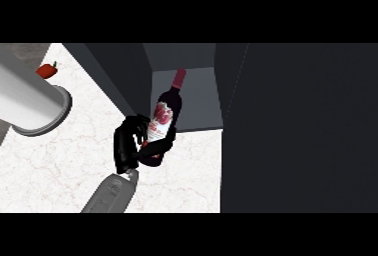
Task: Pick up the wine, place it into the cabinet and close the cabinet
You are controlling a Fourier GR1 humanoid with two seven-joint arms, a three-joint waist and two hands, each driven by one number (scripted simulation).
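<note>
The wine bottle (164, 117) is dark with a red neck and a white and red label. It is tilted, its neck pointing up into the open dark cabinet (193, 107) and its base lower left. My left hand (130, 146) is shut on the bottle's lower part, fingers curled round it from the left, just in front of the cabinet's opening. The grey forearm (111, 195) comes in from the lower edge. The cabinet's dark door (295, 130) stands open at the right and fills that side. My right hand does not show.
A large pale grey cylinder (29, 100) reaches in from the left edge over the white marble counter (66, 165). A small red fruit or vegetable with a green stem (47, 70) lies at the far left. The cabinet's left wall (122, 75) is close to my hand.
</note>
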